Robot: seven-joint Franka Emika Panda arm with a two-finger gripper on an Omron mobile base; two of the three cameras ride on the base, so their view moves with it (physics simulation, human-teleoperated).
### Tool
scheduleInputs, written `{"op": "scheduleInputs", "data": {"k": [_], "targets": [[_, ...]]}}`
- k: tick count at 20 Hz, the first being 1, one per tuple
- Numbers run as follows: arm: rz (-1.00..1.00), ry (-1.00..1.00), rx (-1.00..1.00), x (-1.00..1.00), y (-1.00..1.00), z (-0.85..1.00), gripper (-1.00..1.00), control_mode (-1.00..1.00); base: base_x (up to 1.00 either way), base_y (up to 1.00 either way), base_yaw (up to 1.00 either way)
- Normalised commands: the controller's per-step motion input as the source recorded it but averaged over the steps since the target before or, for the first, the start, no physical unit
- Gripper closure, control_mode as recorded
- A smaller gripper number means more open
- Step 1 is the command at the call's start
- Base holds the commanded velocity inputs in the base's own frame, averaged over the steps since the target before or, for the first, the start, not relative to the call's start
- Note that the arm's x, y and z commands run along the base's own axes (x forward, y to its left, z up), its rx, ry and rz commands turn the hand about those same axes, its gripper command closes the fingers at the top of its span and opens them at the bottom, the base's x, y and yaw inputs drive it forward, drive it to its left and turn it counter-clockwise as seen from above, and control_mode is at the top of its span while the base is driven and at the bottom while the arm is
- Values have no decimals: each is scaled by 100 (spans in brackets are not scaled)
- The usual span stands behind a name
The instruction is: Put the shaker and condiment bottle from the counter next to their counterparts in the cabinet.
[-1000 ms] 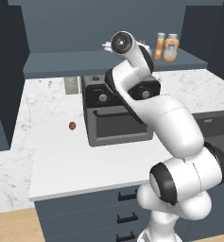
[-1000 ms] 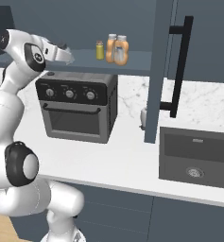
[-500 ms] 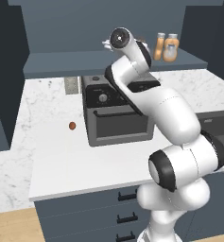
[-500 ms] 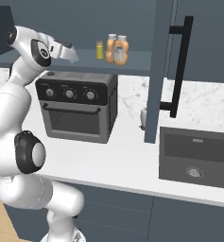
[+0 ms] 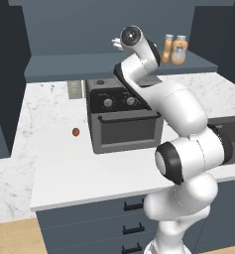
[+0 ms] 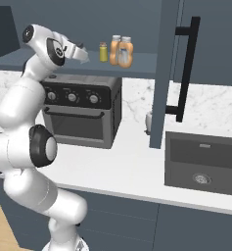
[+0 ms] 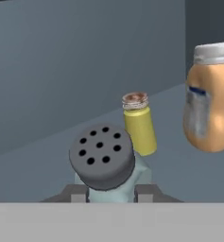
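Two orange pale-capped bottles (image 6: pixel 122 51) and one small yellow-green shaker (image 7: pixel 139 125) stand on the cabinet shelf (image 6: pixel 137 61); the gripper (image 7: pixel 111 193) narrowly clamps one pale blue-grey shaker (image 7: pixel 104 160).

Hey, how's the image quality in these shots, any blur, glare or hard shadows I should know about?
Hand view: the shaker between the fingertips looks sharp, the yellow-green shaker and orange bottle slightly soft, with no glare. Left base view: flat, even light, and the small brown thing on the counter is too tiny to identify. Right base view: no visible shadow under the cabinet shelf.
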Motion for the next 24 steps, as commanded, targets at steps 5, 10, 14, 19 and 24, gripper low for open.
{"op": "scheduleInputs", "data": {"k": [5, 10, 14, 19, 24], "targets": [[0, 2, 2, 9, 0, -11, 100, -100, 0, 0, 0], [0, 3, 2, 38, 0, -6, 100, -100, 0, 0, 0], [0, 4, 5, 46, 0, 0, 100, -100, 0, 0, 0], [0, 1, 4, 36, 0, -5, 100, -100, 0, 0, 0], [0, 0, 3, 8, 0, -8, 100, -100, 0, 0, 0]]}}
